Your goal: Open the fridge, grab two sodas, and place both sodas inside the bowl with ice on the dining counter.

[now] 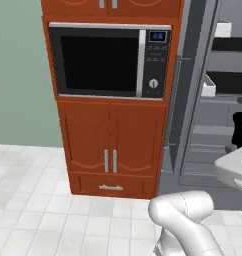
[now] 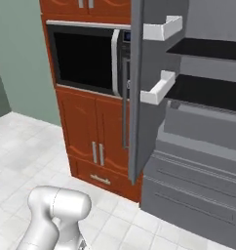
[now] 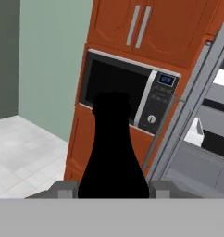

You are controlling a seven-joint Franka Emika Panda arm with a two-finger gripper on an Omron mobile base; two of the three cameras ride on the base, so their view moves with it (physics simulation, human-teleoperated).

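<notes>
A dark soda bottle (image 3: 113, 148) with a narrow neck stands upright between my gripper's (image 3: 113, 190) two fingertips (image 3: 64, 190), which are shut on its wide base. The fridge (image 2: 198, 146) is to the right with its left door (image 2: 139, 97) swung open, showing white door bins (image 2: 159, 88), black shelves (image 2: 207, 93) and grey lower drawers (image 2: 193, 195). In the left base view a dark shape (image 1: 239, 129) sits at the right edge above my white hand, in front of the open fridge (image 1: 213, 125). The bowl with ice and the dining counter are out of view.
A red-brown cabinet (image 1: 113, 145) with a built-in microwave (image 1: 110, 62) stands left of the fridge, against the open door. White tiled floor (image 1: 28, 200) stretches to the left below a pale green wall (image 1: 18, 75).
</notes>
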